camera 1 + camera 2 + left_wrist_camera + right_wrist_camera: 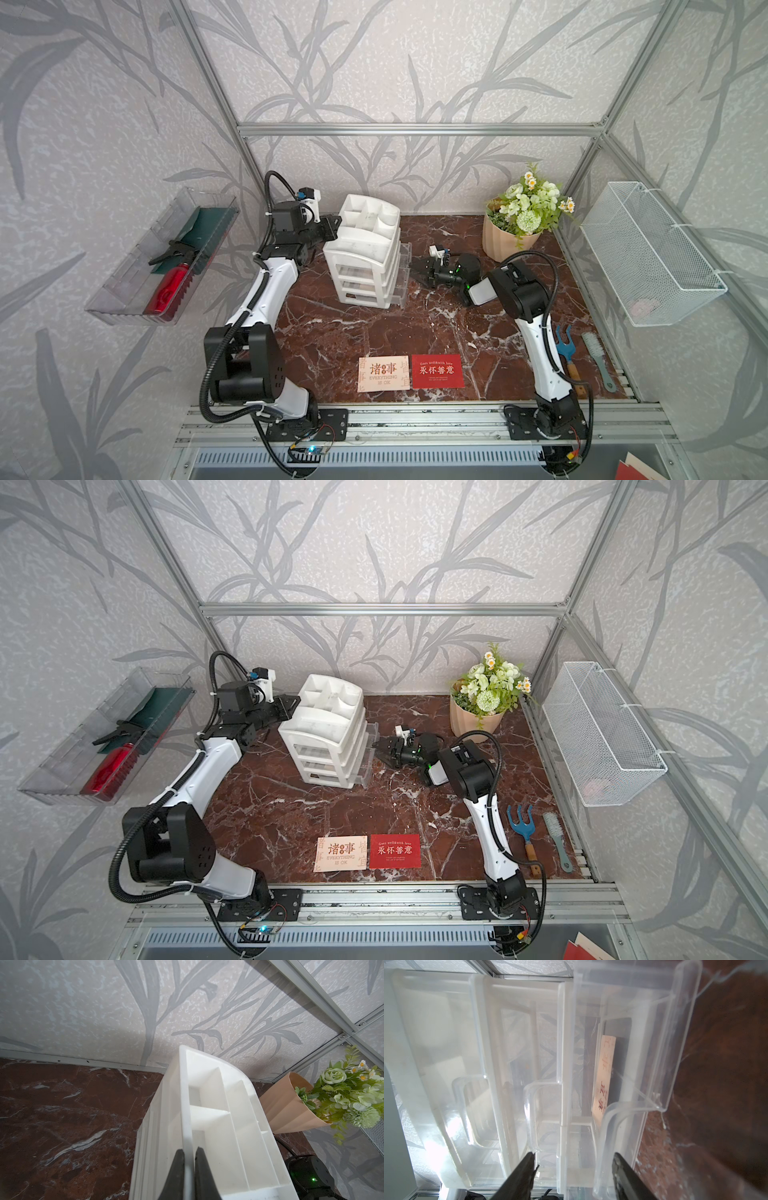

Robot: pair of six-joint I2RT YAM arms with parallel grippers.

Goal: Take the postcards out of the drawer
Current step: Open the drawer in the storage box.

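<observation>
Two postcards lie flat at the table's front in both top views: a pale peach one (383, 373) (340, 853) and, next to it, a red one (437, 371) (395, 851). A third peach postcard (605, 1076) rests inside the pulled-out clear drawer (675, 1043) at the bottom of the white drawer unit (365, 253) (328, 729). My left gripper (334, 226) (293, 704) (189, 1153) is shut on the unit's top rim wall. My right gripper (415, 266) (377, 746) (574, 1154) stands open just in front of the drawer fronts, holding nothing.
A peach flower pot (507, 241) stands at the back right. A wire basket (648, 253) hangs on the right wall. A blue garden fork (565, 353) and a brush (598, 361) lie by the right arm. A clear wall tray (124, 291) holds a red bottle (166, 286).
</observation>
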